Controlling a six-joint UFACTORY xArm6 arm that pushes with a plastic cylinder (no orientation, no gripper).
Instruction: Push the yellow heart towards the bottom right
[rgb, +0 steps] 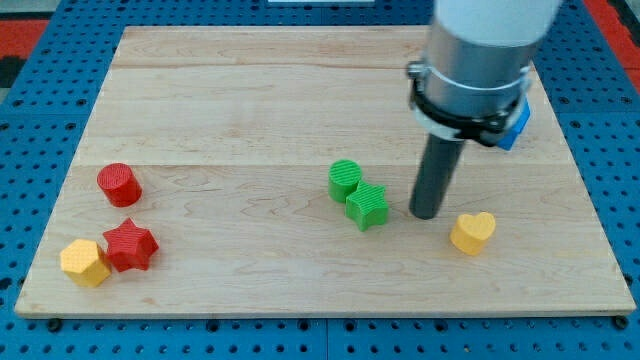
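Note:
The yellow heart (472, 232) lies on the wooden board (250, 100) at the view's lower right. My tip (427, 214) rests on the board just up and to the left of the heart, a small gap apart from it. A green star (367, 206) sits just left of my tip, with a green cylinder (345, 180) touching the star's upper left.
A red cylinder (119, 184), a red star (130, 245) and a yellow hexagon (84, 262) sit at the view's lower left. A blue block (517, 127) shows partly behind the arm at the right. The board's bottom edge lies close below the heart.

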